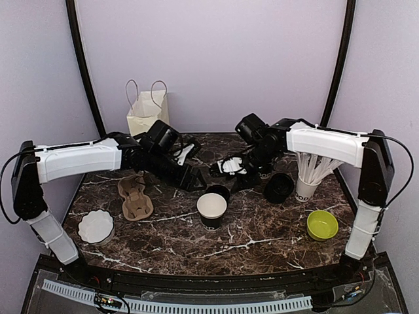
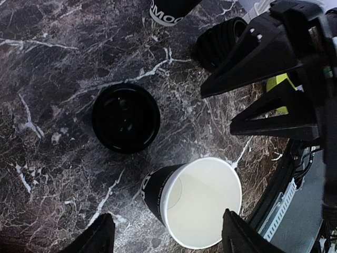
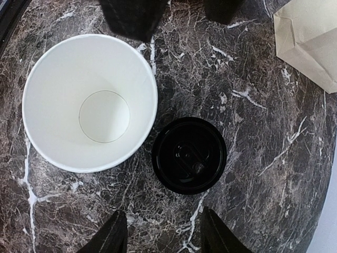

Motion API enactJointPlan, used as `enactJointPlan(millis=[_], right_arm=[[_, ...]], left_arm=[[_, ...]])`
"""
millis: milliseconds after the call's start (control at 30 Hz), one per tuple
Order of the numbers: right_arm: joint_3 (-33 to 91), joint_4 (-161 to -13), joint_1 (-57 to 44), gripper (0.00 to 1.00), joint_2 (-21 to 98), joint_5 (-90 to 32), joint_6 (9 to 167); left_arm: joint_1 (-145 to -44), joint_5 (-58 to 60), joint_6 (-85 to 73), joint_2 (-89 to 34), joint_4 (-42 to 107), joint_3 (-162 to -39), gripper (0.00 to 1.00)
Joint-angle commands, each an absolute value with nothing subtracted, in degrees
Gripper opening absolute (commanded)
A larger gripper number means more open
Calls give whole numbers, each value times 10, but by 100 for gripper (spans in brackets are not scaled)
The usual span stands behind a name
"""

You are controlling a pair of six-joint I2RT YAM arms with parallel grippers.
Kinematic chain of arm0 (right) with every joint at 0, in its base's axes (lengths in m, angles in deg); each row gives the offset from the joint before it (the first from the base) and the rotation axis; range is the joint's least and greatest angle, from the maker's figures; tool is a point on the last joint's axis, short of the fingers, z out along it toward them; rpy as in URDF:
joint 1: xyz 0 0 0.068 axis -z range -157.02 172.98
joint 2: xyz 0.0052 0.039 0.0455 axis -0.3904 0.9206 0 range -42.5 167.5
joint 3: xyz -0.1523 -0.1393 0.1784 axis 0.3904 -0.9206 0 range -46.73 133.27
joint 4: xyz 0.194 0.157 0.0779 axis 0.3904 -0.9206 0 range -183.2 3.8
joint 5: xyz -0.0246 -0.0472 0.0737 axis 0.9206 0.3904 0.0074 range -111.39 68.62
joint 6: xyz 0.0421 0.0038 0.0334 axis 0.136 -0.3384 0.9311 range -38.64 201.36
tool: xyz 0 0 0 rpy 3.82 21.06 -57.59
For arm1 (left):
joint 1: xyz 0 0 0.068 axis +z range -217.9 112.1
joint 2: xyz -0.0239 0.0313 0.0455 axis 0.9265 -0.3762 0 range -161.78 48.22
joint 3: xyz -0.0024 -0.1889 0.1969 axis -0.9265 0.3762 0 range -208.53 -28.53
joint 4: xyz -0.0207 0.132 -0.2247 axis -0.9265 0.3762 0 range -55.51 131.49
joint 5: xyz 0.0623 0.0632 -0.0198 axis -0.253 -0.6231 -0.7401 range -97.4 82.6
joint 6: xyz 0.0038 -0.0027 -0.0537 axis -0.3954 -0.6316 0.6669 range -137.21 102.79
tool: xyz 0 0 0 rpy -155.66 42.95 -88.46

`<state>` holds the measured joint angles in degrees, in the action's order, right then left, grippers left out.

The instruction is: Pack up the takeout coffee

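Pale lavender walls (image 1: pixel 216 59) close the booth in on three sides, evenly lit and free of hard shadows. Two black curved poles (image 1: pixel 83 65) rise at the back corners. The table (image 1: pixel 262 242) has a dark brown marble-patterned top with white veins and a slight gloss. A black ledge (image 1: pixel 196 281) runs along its near edge.

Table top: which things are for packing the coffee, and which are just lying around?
For the job: paper cup, black lid, probably paper bag and cardboard carrier.
Just lying about: green bowl, white bowl, cup of white sticks.
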<state>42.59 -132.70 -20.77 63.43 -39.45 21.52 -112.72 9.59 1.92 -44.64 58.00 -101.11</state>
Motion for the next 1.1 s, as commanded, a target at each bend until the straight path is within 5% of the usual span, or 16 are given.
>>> enactJointPlan(millis=[0,400,533,800,1067], right_arm=[[417,-1325,-200,47,601,-397,239],[406,-1314,-187,46,588,-415,266],[412,-1306,-187,45,590,-413,280],[406,-1297,-187,44,592,-409,285],[406,-1287,-188,43,605,-426,290]], left_arm=[[-1130,111,29,-483,631,-1058,67],[-1138,144,1,-537,668,-1082,49],[-1140,153,-5,-551,680,-1099,30],[-1141,126,-17,-532,729,-1113,9],[-1141,72,-17,-467,762,-1079,0]])
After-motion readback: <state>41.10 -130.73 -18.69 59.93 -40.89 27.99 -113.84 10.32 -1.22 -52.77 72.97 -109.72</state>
